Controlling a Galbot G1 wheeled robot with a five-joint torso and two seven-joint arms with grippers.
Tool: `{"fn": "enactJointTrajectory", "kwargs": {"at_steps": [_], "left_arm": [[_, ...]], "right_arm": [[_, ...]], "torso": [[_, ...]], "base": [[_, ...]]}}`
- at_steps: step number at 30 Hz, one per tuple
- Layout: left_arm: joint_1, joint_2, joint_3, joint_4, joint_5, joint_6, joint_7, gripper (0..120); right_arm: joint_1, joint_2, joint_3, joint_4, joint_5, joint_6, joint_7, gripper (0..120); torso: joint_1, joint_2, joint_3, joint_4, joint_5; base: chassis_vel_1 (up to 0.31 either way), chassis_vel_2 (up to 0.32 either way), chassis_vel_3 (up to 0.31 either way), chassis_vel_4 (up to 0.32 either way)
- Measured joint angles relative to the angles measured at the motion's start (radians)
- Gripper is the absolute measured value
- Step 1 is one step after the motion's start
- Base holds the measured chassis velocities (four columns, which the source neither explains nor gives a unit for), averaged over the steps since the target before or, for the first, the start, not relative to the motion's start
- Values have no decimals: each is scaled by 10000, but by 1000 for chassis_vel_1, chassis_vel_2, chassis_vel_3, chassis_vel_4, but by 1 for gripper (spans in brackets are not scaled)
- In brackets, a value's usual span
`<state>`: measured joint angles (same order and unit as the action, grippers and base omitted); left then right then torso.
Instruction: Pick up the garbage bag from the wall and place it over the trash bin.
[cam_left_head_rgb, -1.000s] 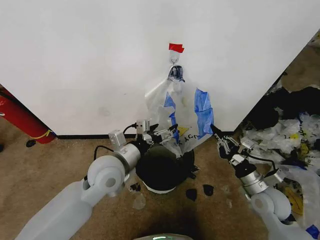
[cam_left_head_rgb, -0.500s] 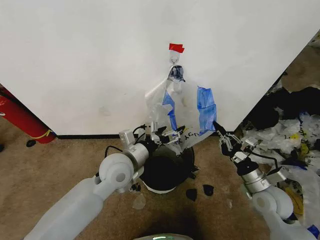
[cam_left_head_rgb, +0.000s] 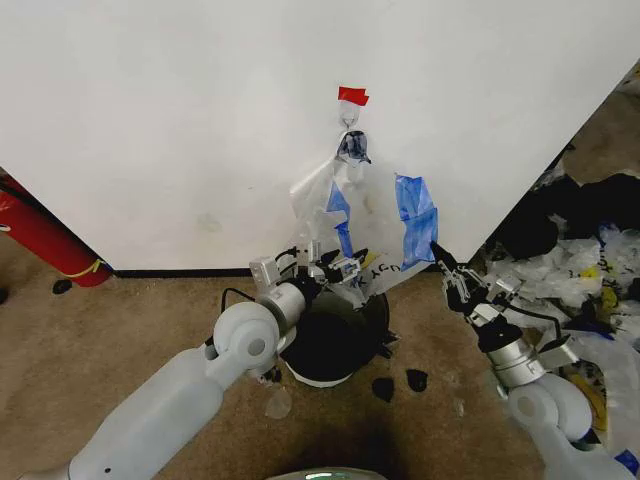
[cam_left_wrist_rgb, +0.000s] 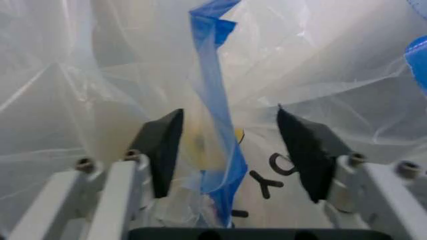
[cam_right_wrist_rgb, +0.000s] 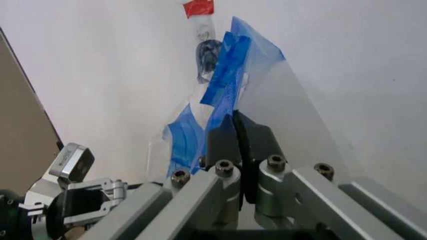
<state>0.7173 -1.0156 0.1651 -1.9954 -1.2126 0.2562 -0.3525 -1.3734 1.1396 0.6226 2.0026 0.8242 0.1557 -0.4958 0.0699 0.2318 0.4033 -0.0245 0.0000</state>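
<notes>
The garbage bag (cam_left_head_rgb: 368, 215), see-through with blue handles, hangs from a small hook (cam_left_head_rgb: 350, 122) under a red tape strip (cam_left_head_rgb: 352, 95) on the white wall (cam_left_head_rgb: 180, 130). My right gripper (cam_left_head_rgb: 438, 256) is shut on the bag's right blue edge (cam_right_wrist_rgb: 227, 80) and holds it out sideways; its fingers (cam_right_wrist_rgb: 223, 140) are pressed together. At the bag's lower front, my left gripper (cam_left_head_rgb: 342, 268) is open, and a blue strip of the bag (cam_left_wrist_rgb: 212, 115) hangs between its dark pads (cam_left_wrist_rgb: 163, 147). The trash bin (cam_left_head_rgb: 345, 352), round and dark, stands right below the bag.
A red fire extinguisher (cam_left_head_rgb: 40, 240) leans at the wall's left end. A heap of plastic bags and dark rubbish (cam_left_head_rgb: 585, 270) fills the floor on the right. Small dark scraps (cam_left_head_rgb: 416, 380) lie on the brown carpet beside the bin.
My left arm has reached right and forward until its open fingers straddle the bag's lower part. The right gripper has crept up and right, drawing the blue edge with it.
</notes>
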Motion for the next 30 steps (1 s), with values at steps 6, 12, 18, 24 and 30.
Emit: {"fn": "enactJointTrajectory", "kwargs": {"at_steps": [6, 12, 18, 24, 30], "left_arm": [[61, -120, -209, 82, 221, -36, 138, 32], [173, 17, -235, 22, 227, -96, 169, 7], [214, 59, -231, -53, 228, -145, 174, 0], [488, 151, -439, -480, 155, -299, 171, 0], [1895, 651, -1582, -1788, 62, -388, 169, 0]], "right_arm": [[37, 17, -65, -59, -28, 14, -1, 0], [119, -7, -82, -54, 1, 14, 22, 0], [181, -6, -109, -54, 29, 12, 37, 0], [116, 4, -102, 25, 102, 13, 52, 0], [-283, -14, 176, 202, 173, 122, -179, 0]], "torso": [[-1, 0, 0, -1, -1], [-1, 0, 0, 1, -1], [-1, 0, 0, 0, 0], [-1, 0, 0, -3, -1], [-1, 0, -1, 1, -1]], "base": [[0, 0, 0, 0], [0, 0, 0, 0], [0, 0, 0, 0], [0, 0, 0, 0], [0, 0, 0, 0]]}}
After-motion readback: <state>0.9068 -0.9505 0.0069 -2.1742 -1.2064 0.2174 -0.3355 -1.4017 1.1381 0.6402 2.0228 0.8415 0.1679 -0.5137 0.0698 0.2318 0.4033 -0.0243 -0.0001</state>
